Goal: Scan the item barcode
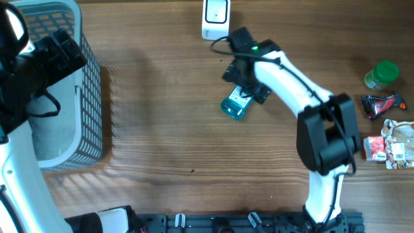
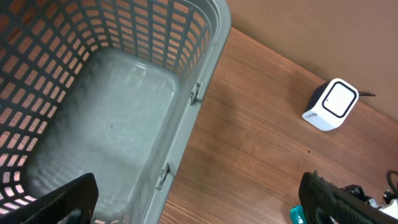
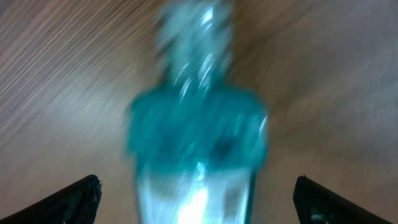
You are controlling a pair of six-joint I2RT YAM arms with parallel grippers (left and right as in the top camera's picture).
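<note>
A teal bottle (image 1: 235, 105) with a white label lies on the wooden table just below the white barcode scanner (image 1: 215, 16). My right gripper (image 1: 249, 85) hovers over it. In the right wrist view the bottle (image 3: 196, 124) is blurred and lies between the wide-apart fingers of the right gripper (image 3: 199, 200), which stands open and touches nothing. My left gripper (image 2: 199, 199) is open above the grey basket's (image 2: 199, 74) edge, holding nothing. The left wrist view also shows the scanner (image 2: 331, 104) and a sliver of the bottle (image 2: 297, 216).
The grey basket (image 1: 90, 84) stands at the table's left side, under the left arm. At the right edge sit a green-lidded jar (image 1: 381, 74), a dark red packet (image 1: 381, 103) and snack packs (image 1: 391, 145).
</note>
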